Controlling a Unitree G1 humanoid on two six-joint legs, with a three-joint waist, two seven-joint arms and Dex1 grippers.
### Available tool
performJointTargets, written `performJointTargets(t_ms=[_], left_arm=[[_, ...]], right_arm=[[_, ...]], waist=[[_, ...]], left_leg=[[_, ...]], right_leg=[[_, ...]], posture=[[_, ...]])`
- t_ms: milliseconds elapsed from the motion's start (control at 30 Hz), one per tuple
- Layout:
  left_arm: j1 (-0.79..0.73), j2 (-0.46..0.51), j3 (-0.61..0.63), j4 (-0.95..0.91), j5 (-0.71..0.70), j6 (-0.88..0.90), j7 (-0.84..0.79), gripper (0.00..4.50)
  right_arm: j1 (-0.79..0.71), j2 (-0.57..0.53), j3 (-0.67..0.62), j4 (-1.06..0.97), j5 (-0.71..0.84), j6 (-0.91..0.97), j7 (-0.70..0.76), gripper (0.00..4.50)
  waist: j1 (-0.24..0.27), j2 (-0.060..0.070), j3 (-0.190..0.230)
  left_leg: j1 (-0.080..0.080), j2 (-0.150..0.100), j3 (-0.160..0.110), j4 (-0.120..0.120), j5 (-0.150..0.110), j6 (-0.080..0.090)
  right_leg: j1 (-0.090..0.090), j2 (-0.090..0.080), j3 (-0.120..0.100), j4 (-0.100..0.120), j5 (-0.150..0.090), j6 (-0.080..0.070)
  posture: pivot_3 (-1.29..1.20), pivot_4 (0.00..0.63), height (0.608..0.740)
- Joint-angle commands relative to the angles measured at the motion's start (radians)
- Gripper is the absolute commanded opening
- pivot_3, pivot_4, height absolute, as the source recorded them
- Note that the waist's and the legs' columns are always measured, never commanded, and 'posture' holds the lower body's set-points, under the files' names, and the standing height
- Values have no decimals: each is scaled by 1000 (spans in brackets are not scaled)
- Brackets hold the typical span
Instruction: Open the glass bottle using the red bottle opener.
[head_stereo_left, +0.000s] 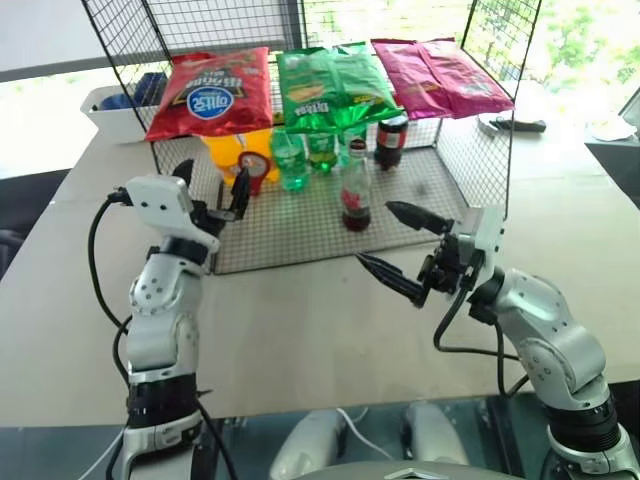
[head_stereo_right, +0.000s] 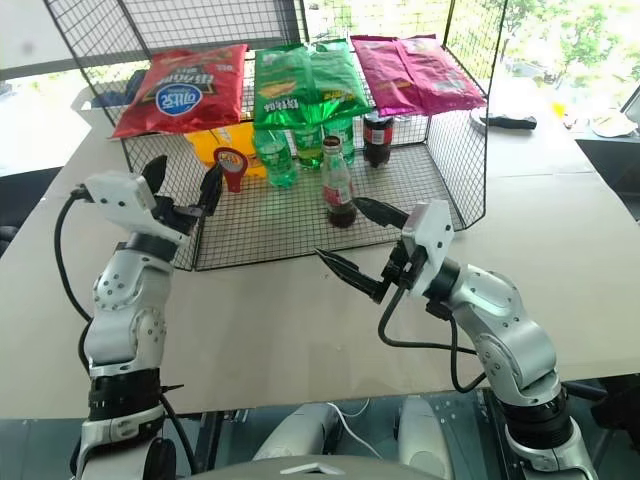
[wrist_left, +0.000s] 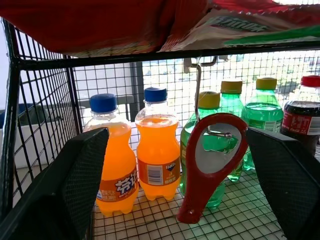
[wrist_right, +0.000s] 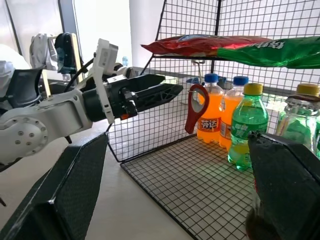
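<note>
Both my jaws stood wide and empty. The red bottle opener (wrist_left: 210, 165) hung ahead of my left gripper (head_stereo_left: 212, 188), ungrasped; the glass bottle (head_stereo_left: 355, 195) beyond my right gripper (head_stereo_left: 400, 245) stayed capped.

Wire rack (head_stereo_left: 470, 190) on table (head_stereo_left: 300, 330) viewed from head, forward and down, by both eye views, near-identical scene shared. Left wrist view aimed close into rack at red bottle opener (wrist_left: 210, 165). Right wrist view aimed across rack front, same opener and left gripper (wrist_right: 165, 92) shared.
</note>
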Motion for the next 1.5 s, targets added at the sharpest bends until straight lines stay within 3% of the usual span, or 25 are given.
performJointTargets(t_ms=[33, 233, 500, 867, 967, 1067, 1100, 1133, 1167, 1267, 1500], left_arm=[[-33, 1, -12, 69, -5, -6, -28, 4500], [-33, -8, -43, 52, 2, -44, -69, 4500], [1, -10, -20, 0, 38, -81, -8, 4500], [-95, -22, -61, 152, 109, -92, 34, 4500], [-139, -34, -66, 216, 114, -104, 33, 3727], [-164, -39, -73, 260, 117, -122, 23, 2389], [-169, -39, -77, 271, 118, -128, 18, 2147], [-173, -39, -78, 280, 116, -136, 14, 1568], [-176, -39, -79, 286, 115, -142, 11, 1351], [-177, -38, -75, 294, 117, -157, 12, 89], [-138, -63, -36, 230, 37, -186, -11, 38]], right_arm=[[-6, 3, 0, -32, 4, -19, 0, 4474], [1, 6, 5, -28, -7, -27, -2, 4474], [25, 5, 5, -19, -23, -46, -3, 4474], [17, 13, 11, -11, -32, -47, -2, 4474], [15, 15, 11, -11, -33, -47, -4, 4500], [13, 16, 11, -10, -35, -47, -4, 4500], [12, 17, 11, -10, -36, -48, -4, 4500], [11, 17, 10, -8, -37, -49, -3, 4500], [9, 17, 10, -7, -38, -49, -3, 4500], [8, 19, 10, -5, -40, -52, -2, 4500], [11, 22, 14, 0, -48, -57, 0, 4500]], waist=[[8, 0, 0], [8, 0, 0], [-17, -1, 0], [-17, -1, 1], [-17, -1, 1], [-19, -1, 1], [-19, -1, 1], [-19, -1, 1], [-20, -1, 1], [-19, -1, 1], [-20, -1, 1]], left_leg=[[0, 1, 0, 0, 1, -2], [1, 4, -2, 0, 6, -9], [-1, 7, -1, -2, 5, -7], [-3, 7, -1, -2, 3, -5], [-3, 7, -1, -2, 3, -5], [-3, 7, -1, -2, 3, -5], [-3, 7, -1, -2, 3, -5], [-3, 7, -1, -2, 3, -5], [-3, 7, -1, -2, 3, -5], [-3, 7, -1, -2, 3, -5], [-3, 7, 0, -2, 3, -5]], right_leg=[[0, 1, 0, 0, 1, -1], [1, 6, -1, 0, 7, -1], [-1, 8, 1, -5, 8, -3], [-1, 8, 0, -9, 8, -3], [-1, 8, 0, -9, 8, -3], [-1, 8, 1, -10, 8, -3], [-1, 8, 1, -10, 8, -3], [-1, 8, 1, -10, 8, -3], [-1, 8, 1, -10, 8, -3], [-1, 8, 1, -10, 8, -3], [-1, 8, 1, -10, 8, -3]], posture=[[0, 150, 740], [0, 150, 740], [0, 150, 740], [0, 150, 740], [0, 150, 740], [0, 150, 740], [0, 150, 740], [0, 150, 740], [0, 150, 740], [0, 150, 740], [0, 150, 740]])
